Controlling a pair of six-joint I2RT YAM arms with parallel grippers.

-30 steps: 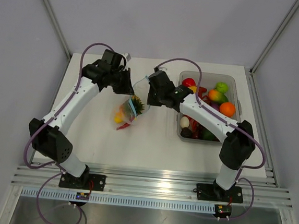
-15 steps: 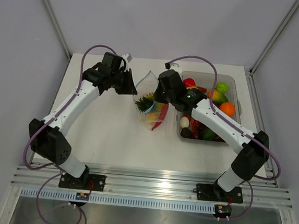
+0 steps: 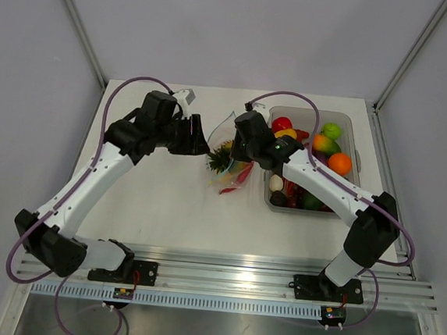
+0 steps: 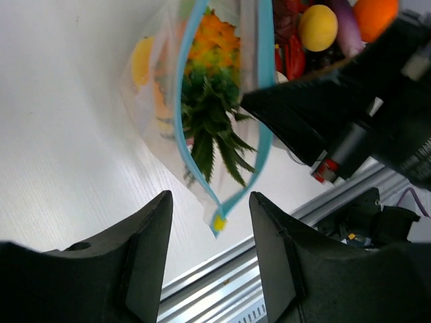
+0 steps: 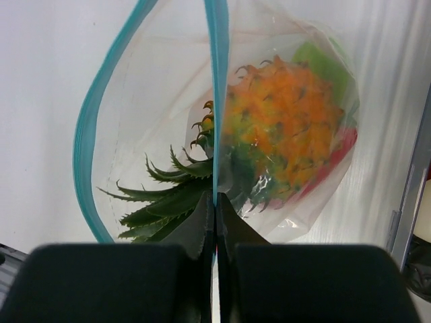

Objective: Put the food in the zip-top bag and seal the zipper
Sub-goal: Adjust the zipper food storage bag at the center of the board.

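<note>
- The right gripper has its jaws clamped on 1 lip of the zipper, steadying the zip-top bag near the middle of the table's far edge, just beside the tub.
- A toy pineapple sits inside; the mouth gapes, unsealed.
- The left gripper has its jaws apart and grips nothing. It lines up on the bag's corner, likely to press the strip shut.

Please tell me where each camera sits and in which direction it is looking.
Top external: above, behind the bases, looking down on the table; both arms show whole.
Left wrist: on the left arm, facing the zip-top bag mouth past the open left end effector.
Right wrist: on the right arm, facing along the zipper pinched by the right end effector.
Shared: both wrist views show the pineapple in that bag.
</note>
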